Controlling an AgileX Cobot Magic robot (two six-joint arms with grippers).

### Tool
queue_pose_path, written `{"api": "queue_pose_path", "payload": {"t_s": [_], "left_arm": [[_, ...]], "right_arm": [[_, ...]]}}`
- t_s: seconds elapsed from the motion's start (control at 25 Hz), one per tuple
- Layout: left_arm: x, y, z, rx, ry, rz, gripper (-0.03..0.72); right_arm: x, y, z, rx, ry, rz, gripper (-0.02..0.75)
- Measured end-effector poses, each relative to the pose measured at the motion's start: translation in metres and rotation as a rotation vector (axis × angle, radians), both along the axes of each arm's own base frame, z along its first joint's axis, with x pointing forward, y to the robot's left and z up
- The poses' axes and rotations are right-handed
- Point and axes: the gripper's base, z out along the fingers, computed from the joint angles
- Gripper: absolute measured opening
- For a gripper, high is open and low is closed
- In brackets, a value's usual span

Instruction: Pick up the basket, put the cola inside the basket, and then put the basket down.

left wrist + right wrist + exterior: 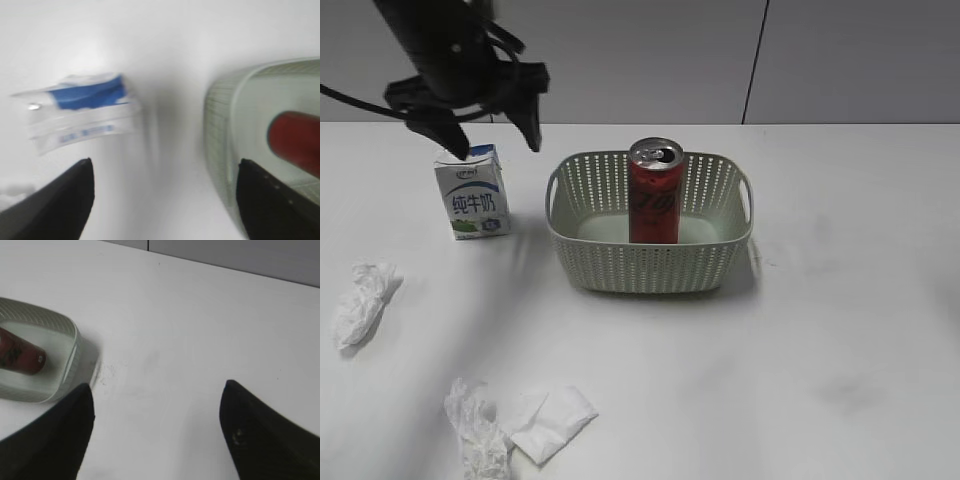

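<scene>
Crumpled tissues (520, 425) nearest; basket (650, 265) holding upright cola (654, 195); both grippers' jaws spread, empty

The white tabletop (840, 330) is seen with a few things set on it. The green basket (650, 262) is placed near the middle. A milk carton (472, 195) is stood upright to its left, a little apart from it. Three crumpled white tissues are left near the front: one (362, 300) by the left edge, and two (477, 425) (552, 420) touching each other.
</scene>
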Motion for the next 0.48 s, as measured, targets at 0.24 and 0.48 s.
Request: {"api": "queue_pose_path", "payload": {"t_s": [0.24, 0.48], "left_arm": [[0.009, 0.078, 0.017, 0.059, 0.033, 0.071, 0.67], [0.007, 0.122, 0.04, 0.104, -0.03, 0.13, 0.659]], "right_arm": [[-0.025, -0.003, -0.031, -0.01, 0.082, 0.0, 0.592], [-0.071, -0.008, -0.066, -0.009, 0.107, -0.009, 0.592]]}}
